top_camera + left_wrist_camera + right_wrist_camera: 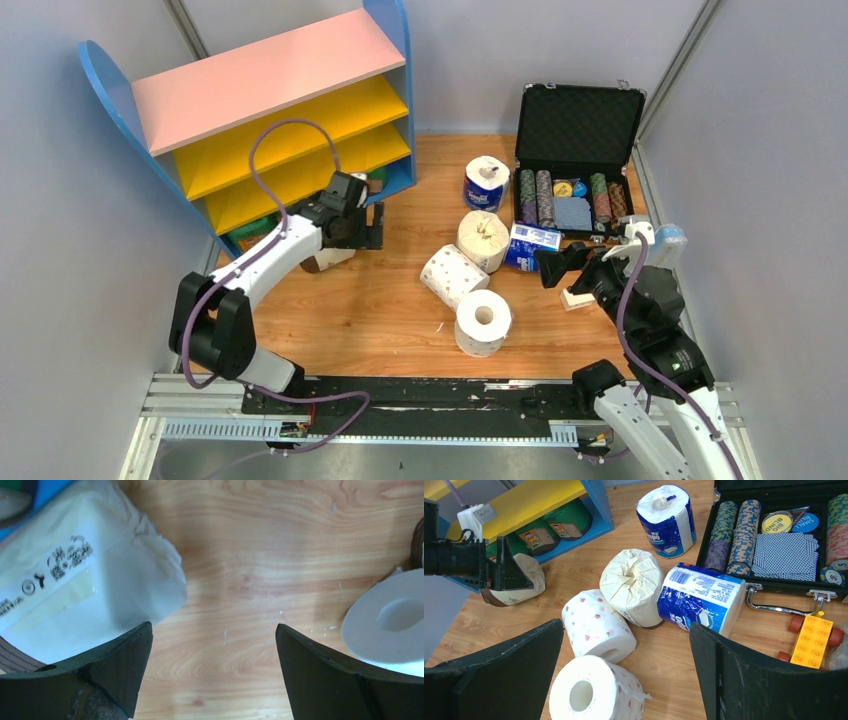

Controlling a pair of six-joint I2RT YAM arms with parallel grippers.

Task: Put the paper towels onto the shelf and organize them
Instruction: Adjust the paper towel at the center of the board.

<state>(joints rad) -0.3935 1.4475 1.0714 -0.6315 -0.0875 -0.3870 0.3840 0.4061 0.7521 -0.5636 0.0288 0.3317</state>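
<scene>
A: Far left, the shelf (pixel 262 72) stands with green-wrapped rolls (pixel 555 524) already in its bottom tier. Just in front of it the left claw (pixel 352 222) hangs with jaws wide apart, gripping nothing, over a cream-wrapped roll (pixel 330 255) lying on the bench (pixel 380 320).

B: Is that roll between the jaws?

A: Hard to say; in the wrist view it sits off to one side, so closing now might only nudge it away.

B: And the middle?

A: Loose paper towels: two flowered rolls, another cream one (pixel 484 240), two blue-printed ones (pixel 486 183).

B: The right side?

A: The right claw (pixel 557 268) is also spread open and empty, near the lying blue pack (pixel 530 247). Reaching carelessly, it could knock the poker chip case (pixel 580 130) or the toy brick (pixel 811 641) beside it.
</scene>
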